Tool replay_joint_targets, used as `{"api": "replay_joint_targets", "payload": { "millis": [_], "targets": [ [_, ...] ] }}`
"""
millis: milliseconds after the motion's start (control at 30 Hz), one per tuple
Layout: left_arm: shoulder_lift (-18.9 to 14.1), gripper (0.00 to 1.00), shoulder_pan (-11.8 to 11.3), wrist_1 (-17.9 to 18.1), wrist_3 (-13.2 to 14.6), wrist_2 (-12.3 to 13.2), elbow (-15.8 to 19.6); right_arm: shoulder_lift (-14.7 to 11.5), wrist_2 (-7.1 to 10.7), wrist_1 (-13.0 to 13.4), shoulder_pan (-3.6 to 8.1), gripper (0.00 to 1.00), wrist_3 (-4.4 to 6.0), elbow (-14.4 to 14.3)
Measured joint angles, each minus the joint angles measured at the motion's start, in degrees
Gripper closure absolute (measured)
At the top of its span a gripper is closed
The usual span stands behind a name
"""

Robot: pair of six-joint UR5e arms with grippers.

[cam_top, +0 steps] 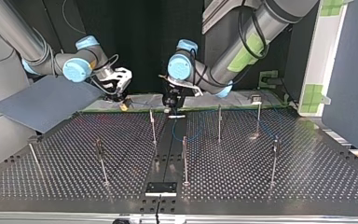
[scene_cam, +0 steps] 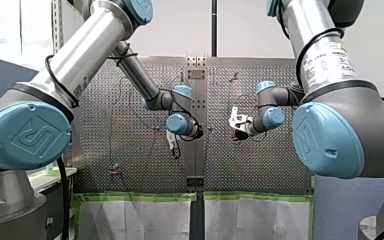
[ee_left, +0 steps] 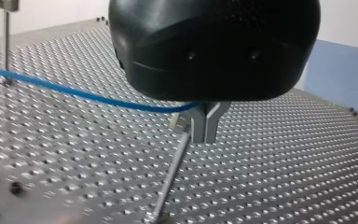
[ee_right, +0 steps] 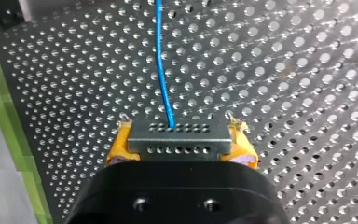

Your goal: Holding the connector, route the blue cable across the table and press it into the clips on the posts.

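Holding one connector clamped in my right jaws, yellow pads against its two ends, near the green-taped edge of the worktop. Pinching the one blue cable in my left jaws, metal fingers pressed together, just beside a post. Counting seven posts in the top view.

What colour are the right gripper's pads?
Yellow. The pads show best in the right wrist view, on either side of the grey connector.
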State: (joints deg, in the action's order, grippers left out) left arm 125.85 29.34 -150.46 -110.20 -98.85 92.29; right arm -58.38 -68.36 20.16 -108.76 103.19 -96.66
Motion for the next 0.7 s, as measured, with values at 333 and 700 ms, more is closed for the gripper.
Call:
{"api": "replay_joint_targets", "payload": {
  "millis": [333, 700],
  "targets": [
    [1.0, 1.00, -0.5, 1.7, -1.2, 1.1, -0.9, 0.1, 0.91, -0.8, 0.95, 1.00, 0.13, 1.8],
    [1.9, 1.00, -1.4, 2.4, -1.4, 2.7, -2.3, 0.2, 1.19, -0.9, 1.95, 1.00, 0.28, 2.8]
  ]
}}
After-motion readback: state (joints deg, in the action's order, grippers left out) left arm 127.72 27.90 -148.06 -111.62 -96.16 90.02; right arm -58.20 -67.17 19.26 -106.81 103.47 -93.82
